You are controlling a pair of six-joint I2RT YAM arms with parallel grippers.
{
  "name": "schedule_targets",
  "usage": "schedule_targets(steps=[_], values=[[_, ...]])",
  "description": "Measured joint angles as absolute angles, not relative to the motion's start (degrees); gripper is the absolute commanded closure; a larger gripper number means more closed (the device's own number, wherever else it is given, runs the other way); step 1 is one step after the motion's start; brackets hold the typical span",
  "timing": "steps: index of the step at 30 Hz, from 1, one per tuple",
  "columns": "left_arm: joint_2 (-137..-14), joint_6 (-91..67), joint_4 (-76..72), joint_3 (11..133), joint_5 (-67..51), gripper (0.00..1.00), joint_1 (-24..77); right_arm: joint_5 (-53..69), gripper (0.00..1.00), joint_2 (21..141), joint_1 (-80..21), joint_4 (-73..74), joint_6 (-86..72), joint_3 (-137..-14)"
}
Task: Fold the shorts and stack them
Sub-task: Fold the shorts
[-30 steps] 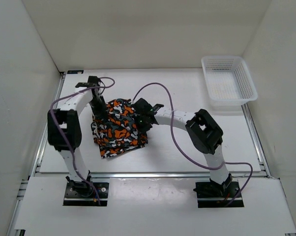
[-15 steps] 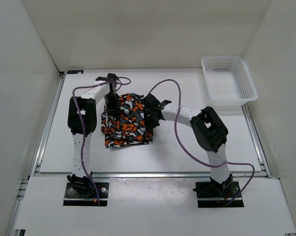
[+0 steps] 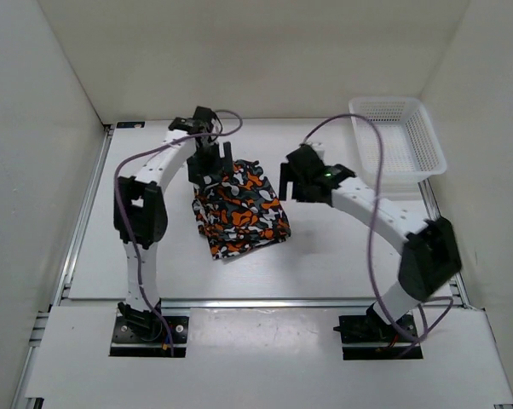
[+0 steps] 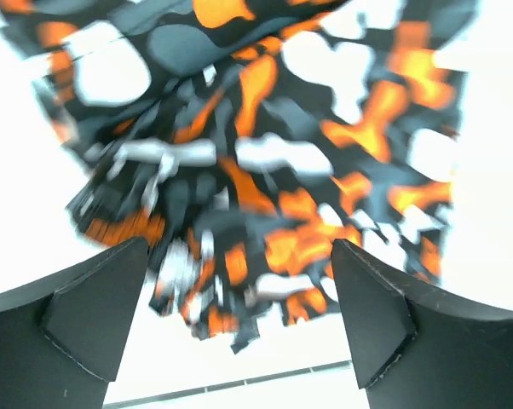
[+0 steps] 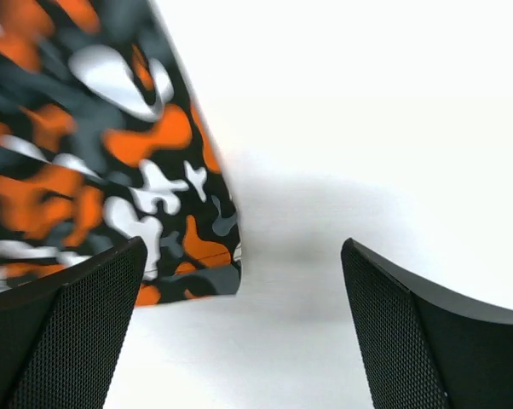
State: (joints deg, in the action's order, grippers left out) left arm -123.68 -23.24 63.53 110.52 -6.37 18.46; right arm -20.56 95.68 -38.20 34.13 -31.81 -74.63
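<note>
The shorts (image 3: 241, 210), a camouflage print of orange, white, grey and black, lie folded in a compact bundle at mid-table. My left gripper (image 3: 212, 167) hangs open over their far left corner. In the left wrist view the bunched cloth (image 4: 256, 145) fills the frame above the wide-apart fingers (image 4: 95, 315), and nothing is pinched in the left gripper (image 4: 239, 328). My right gripper (image 3: 292, 182) is open just right of the bundle, clear of it. Its wrist view shows the shorts' hem corner (image 5: 95, 153) at left and bare table between the right gripper's (image 5: 244, 332) fingers.
A white mesh basket (image 3: 397, 143) stands at the far right corner of the table. White walls close in the left, back and right sides. The right arm's purple cable (image 3: 371, 213) loops over the table toward the basket.
Both grippers went from shut on the shorts to open and let them go. The bundle moved to the right across the table. The right arm drew back toward the basket side.
</note>
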Motion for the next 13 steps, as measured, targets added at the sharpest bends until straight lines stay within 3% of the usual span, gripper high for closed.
schedule_targets(steps=[6,13], values=[[-101.21,-23.38,62.02,108.16,-5.17,0.0,17.74,-26.44,0.01,77.12,-32.58,35.75,-30.79,-74.11],[-72.07,-23.92,58.17,97.1,-4.21,0.0,17.56,-31.51,0.01,64.97,-30.04,41.54,-30.92,-64.45]])
